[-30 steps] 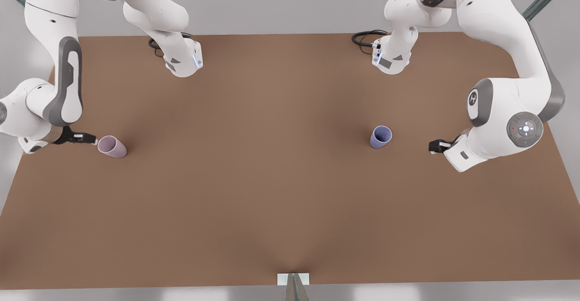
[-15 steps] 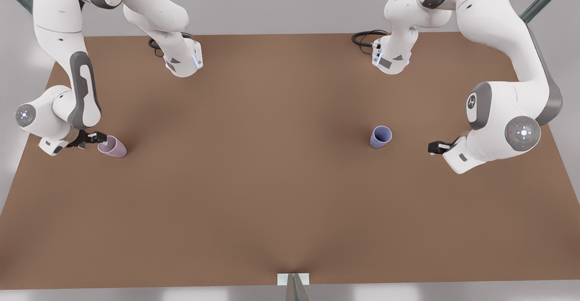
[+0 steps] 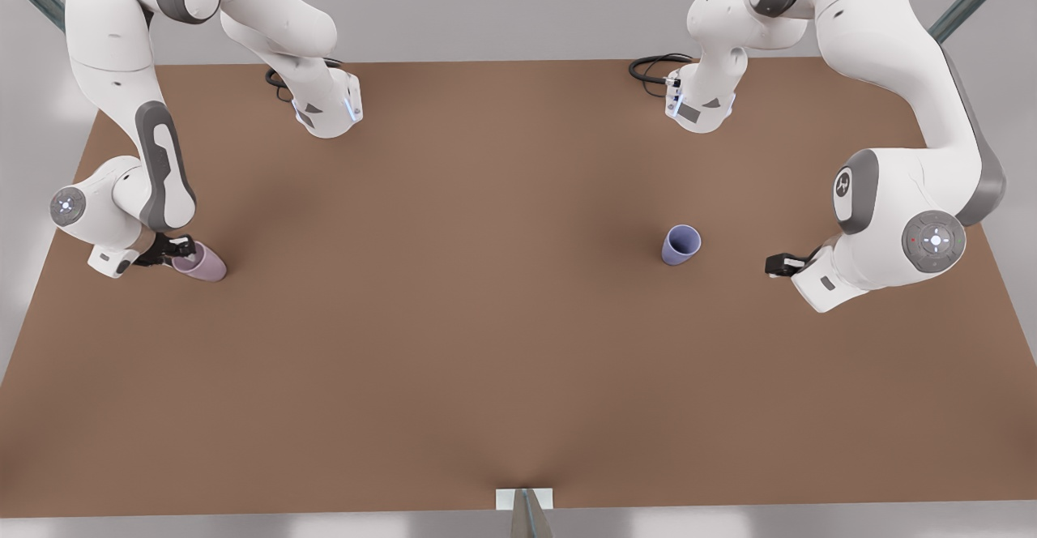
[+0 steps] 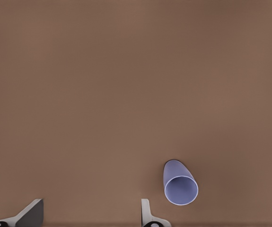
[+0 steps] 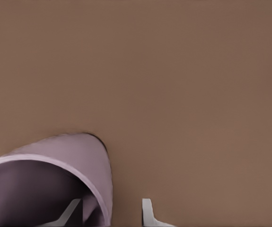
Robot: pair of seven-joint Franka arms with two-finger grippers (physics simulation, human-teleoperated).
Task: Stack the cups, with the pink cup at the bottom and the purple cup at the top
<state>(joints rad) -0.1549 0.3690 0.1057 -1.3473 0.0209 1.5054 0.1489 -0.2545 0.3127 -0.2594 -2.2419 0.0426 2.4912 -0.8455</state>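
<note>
The pink cup [image 3: 207,265] stands on the brown table [image 3: 486,319] at the front view's left. My right gripper [image 3: 177,251] is at its rim, open. In the right wrist view, the pink cup's [image 5: 74,156] wall runs between the right gripper's [image 5: 109,213] fingers, one inside the cup and one outside. The purple cup [image 3: 680,244] stands at the front view's right, apart from everything. My left gripper [image 3: 774,263] hangs open a short way off, on the side of it nearer the front view's right edge. The left wrist view shows the purple cup [image 4: 179,183] just beyond the left gripper [image 4: 91,215].
Both arm bases [image 3: 328,113] [image 3: 701,108] stand at the table's far edge with black cables [image 3: 652,68] beside them. A small white bracket [image 3: 524,499] sits at the middle of the near edge. The wide middle of the table lies between the two cups.
My right gripper has moved toward the front view's right, from beside the pink cup to over its rim. The left arm has barely shifted. Neither cup has moved.
</note>
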